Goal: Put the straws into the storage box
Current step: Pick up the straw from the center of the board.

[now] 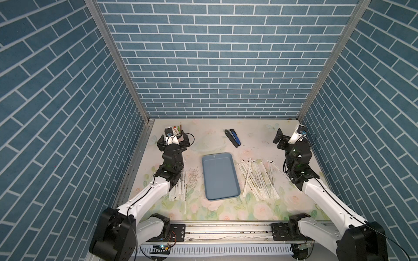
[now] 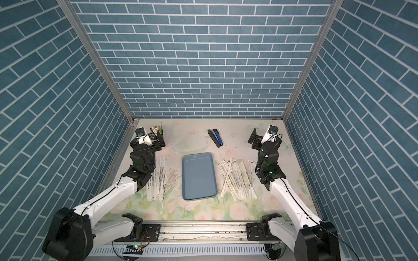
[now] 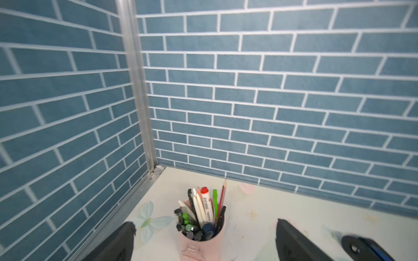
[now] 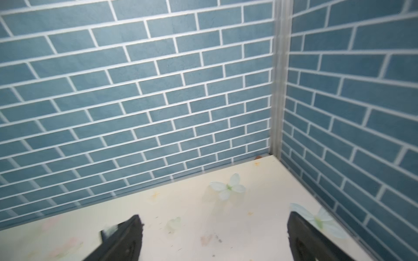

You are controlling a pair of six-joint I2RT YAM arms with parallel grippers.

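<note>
Plainly, nothing has gone in yet.

Nearest me, low in the frame, the metal rail (image 1: 226, 230) carries both arm bases. Past it the floral table (image 1: 203, 210) begins.

Mid-frame:
- The storage box (image 1: 220, 176) lies flat at centre, its long side running away from me. Its floor is bare, with not one straw inside.
- The straws lie on the table in two lots, one on either side of the box.
- The right-of-centre lot (image 1: 257, 178) is a loose fan with several crossing one another. It is near the box's rim but apart from it.
- The left-of-centre lot (image 1: 184, 183) lies more nearly parallel. The left arm hides part of it, so I cannot count it. One straw trails lower, toward the bottom of the frame.

Farther off:
- The left gripper (image 1: 173, 141) hangs at the upper left of the table, jaws spread wide and holding nothing.
- Its wrist view shows the pink cup (image 3: 201, 246) of pens standing just beyond the fingertips, with no contact that I can see.
- The right gripper (image 4: 214, 219) hangs at the upper right of the table, equally wide, with only bare tabletop between the jaws.
- Both grippers sit beyond the far ends of the straws.
- The stapler (image 1: 233, 137) lies farthest back at upper centre, well apart from the box.

My reading is that the task is at its very start and every straw is left to move. The crossed straws on the right look likeliest to snag or lift in a bunch.
</note>
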